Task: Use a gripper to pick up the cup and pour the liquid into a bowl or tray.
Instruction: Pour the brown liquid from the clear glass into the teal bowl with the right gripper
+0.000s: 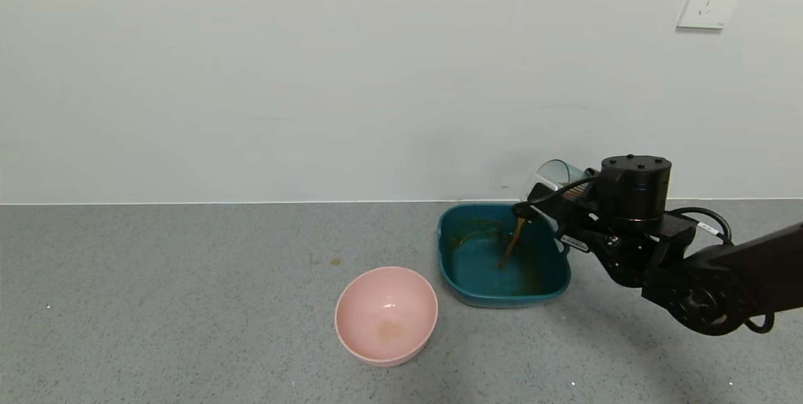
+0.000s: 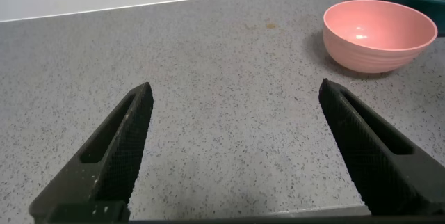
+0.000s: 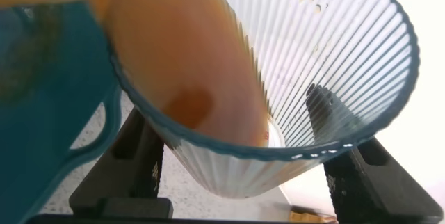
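- Over the far right corner of the teal basin (image 1: 477, 291) you have the cup (image 1: 552, 179) tipped nearly level, its mouth turned sideways toward the basin, and a thin stream of liquid (image 1: 513, 242) runs from its lip into the basin's floor.
- Judging from that, the pick-up is done and the pour is under way; what is left is to drain the remainder and, I'd say, bring the cup upright again.
- Up close in the right wrist view, the cup (image 3: 306, 64) is clear, pale and finely ribbed with a blue-grey rim, and a reddish-brown pool of liquid (image 3: 174, 71) sits against its lower wall, so it is not yet empty.
- Your right end effector (image 1: 558, 203) is pinching the cup, a black finger pressed against the ribbed wall on each side.
- Brownish smears already mark the basin's inner wall and floor.
- Near the basin on the grey tabletop (image 1: 157, 303) stands a pink bowl (image 1: 386, 315); a faint tan patch shows at its bottom.
- Your left end effector (image 2: 233, 158) is idle over bare tabletop, fingers spread wide, holding nothing.
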